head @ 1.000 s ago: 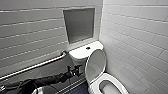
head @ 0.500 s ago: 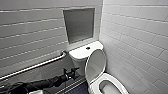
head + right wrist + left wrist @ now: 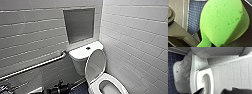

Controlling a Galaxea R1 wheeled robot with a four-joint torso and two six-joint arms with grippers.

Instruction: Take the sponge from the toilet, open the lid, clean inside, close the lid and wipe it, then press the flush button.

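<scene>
White glossy ceramic toilet (image 3: 81, 60) in the tiled corner, its white oval plastic lid (image 3: 96, 63) raised upright. Small bright green soft sponge (image 3: 221, 22) is pinched in your right fingers (image 3: 246, 41), above the blue mosaic floor (image 3: 194, 18). Your left fingers (image 3: 199, 91) are spread wide, empty, facing the toilet.

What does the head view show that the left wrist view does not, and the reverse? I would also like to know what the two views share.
The head view adds the recessed wall niche, the flush button on the tank cover, and the grab bar on the tiled wall beside the toilet. The left wrist view adds the pedestal seen from the side, down to the blue floor tiles. Both share the toilet with its lid raised, the seat down, and white wall tiles.
</scene>
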